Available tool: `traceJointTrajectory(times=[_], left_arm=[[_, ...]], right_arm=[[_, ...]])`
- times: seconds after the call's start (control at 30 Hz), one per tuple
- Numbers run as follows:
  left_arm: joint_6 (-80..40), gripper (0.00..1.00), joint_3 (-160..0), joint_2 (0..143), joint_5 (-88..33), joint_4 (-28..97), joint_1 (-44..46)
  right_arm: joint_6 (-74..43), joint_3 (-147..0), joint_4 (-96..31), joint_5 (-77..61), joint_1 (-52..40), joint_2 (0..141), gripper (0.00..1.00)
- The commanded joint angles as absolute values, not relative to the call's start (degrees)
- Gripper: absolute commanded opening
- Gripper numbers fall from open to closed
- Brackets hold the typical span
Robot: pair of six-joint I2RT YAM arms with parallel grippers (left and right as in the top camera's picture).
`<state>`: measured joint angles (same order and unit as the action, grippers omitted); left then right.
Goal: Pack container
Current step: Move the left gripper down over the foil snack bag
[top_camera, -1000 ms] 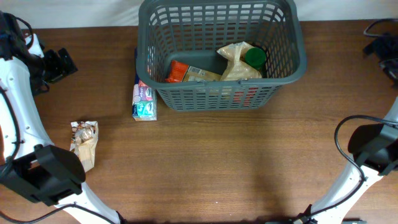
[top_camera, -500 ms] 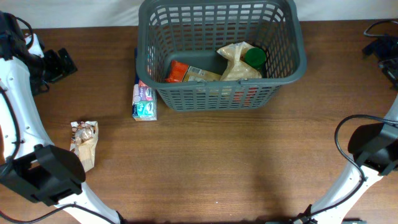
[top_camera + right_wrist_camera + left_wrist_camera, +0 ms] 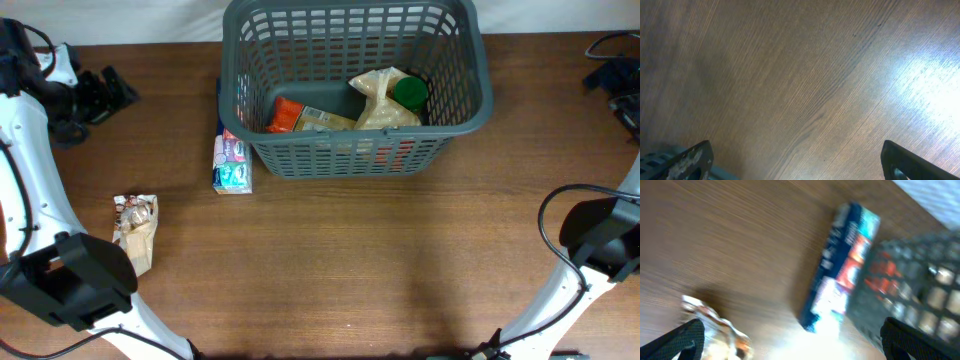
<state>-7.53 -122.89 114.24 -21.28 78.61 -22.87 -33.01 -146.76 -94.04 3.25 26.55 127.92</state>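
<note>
The dark grey lattice container [image 3: 470, 115] stands at the back middle of the table. It holds an orange packet [image 3: 287, 113], a tan bag [image 3: 380, 97] and a green-lidded jar [image 3: 410, 93]. A blue box [image 3: 231, 160] lies against its left wall; it also shows blurred in the left wrist view [image 3: 842, 265]. A crinkled snack bag [image 3: 135, 228] lies at the left front. My left gripper [image 3: 108, 92] is open and empty at the far left back. My right gripper [image 3: 797, 165] is open and empty over bare wood at the far right back.
The table's back edge meets a white surface [image 3: 130, 20]. The arm bases stand at the front left [image 3: 70, 280] and front right [image 3: 600, 235]. Cables loop at the right.
My left gripper has swung a little to the right and toward the back. The left wrist view is blurred by motion. Nothing else has moved.
</note>
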Motion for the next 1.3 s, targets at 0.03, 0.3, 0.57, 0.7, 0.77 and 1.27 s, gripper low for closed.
traceJointTrajectory(times=[0.03,0.3,0.57,0.7,0.77,1.27], left_arm=[[-2.39,0.99,-123.04,114.87,-28.51,81.12,-22.5],[9.3,0.99,-123.04,115.18,-9.76,81.87,-22.57],[11.27,0.99,-123.02,115.83,-13.72,81.95,-21.67],[17.23,0.99,-122.91,117.99,-14.28,84.64,-18.48],[17.67,0.99,-122.87,119.44,-13.45,84.88,-16.53],[-22.9,0.99,-122.83,125.19,5.87,91.68,-12.58]], right_arm=[[-33.52,-146.52,-93.84,4.36,26.65,127.02,0.99],[-33.52,-146.52,-93.84,4.36,26.65,127.02,0.99],[-33.52,-146.52,-93.84,4.36,26.65,127.02,0.99],[-33.52,-146.52,-93.84,4.36,26.65,127.02,0.99],[-33.52,-146.52,-93.82,4.36,26.65,127.02,0.99],[-33.52,-146.52,-93.84,4.36,26.65,127.02,0.99]])
